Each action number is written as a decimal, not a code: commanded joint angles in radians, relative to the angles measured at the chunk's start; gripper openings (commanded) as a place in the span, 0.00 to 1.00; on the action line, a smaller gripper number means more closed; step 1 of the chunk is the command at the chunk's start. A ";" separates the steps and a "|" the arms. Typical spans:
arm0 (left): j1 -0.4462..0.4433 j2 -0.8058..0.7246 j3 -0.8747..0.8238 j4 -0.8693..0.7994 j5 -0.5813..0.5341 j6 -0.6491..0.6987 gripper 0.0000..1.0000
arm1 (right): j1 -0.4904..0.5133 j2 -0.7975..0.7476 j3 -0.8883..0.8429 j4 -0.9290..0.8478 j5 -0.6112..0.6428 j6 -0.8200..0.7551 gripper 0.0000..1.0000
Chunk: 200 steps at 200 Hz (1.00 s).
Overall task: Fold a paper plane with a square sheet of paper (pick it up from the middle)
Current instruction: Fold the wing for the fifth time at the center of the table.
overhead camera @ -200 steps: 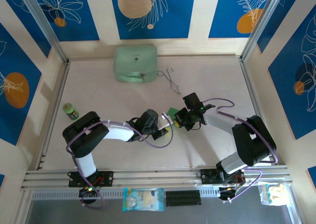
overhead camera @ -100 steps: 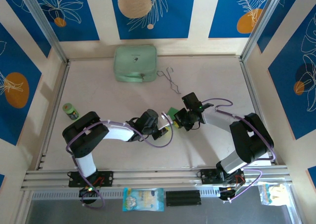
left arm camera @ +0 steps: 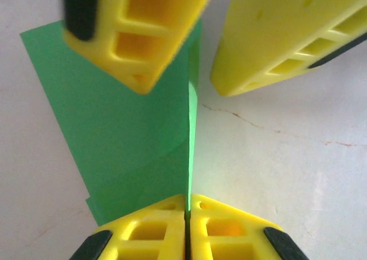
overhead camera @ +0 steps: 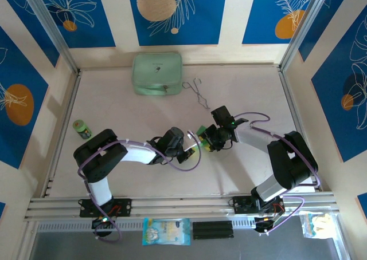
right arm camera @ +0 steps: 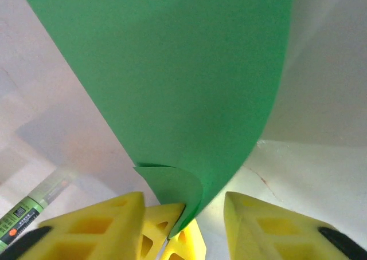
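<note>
While the left gripper (left arm camera: pixel 188 205) pinches its edge, the square sheet (left arm camera: pixel 126 128) curls upward.

A pale mint case (overhead camera: pixel 157 73) lies just beside thin wire tongs (overhead camera: pixel 198 93), a small green jar (overhead camera: pixel 82 129) well apart leftward.

No text can be read. A marker (right arm camera: pixel 31 205) lying just left of the right gripper (right arm camera: pixel 182 205) carries a black label with pale print, too small to make out. The packet (overhead camera: pixel 166 231) behind the arm bases shows only blurred printing.
</note>
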 commanded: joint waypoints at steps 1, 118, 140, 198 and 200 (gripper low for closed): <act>-0.002 0.014 0.007 0.001 0.053 -0.048 0.09 | -0.013 -0.047 0.022 -0.047 0.005 -0.033 0.52; 0.053 0.057 -0.088 0.221 0.175 -0.430 0.09 | -0.108 -0.204 -0.067 -0.054 0.054 -0.142 0.64; 0.062 0.066 -0.090 0.232 0.188 -0.487 0.09 | -0.108 -0.206 -0.080 -0.033 0.036 -0.162 0.63; 0.101 0.061 -0.079 0.234 0.271 -0.685 0.06 | -0.110 -0.236 -0.146 0.089 -0.017 -0.311 0.63; 0.102 0.060 -0.078 0.232 0.274 -0.693 0.05 | -0.110 -0.236 -0.148 0.096 -0.022 -0.320 0.63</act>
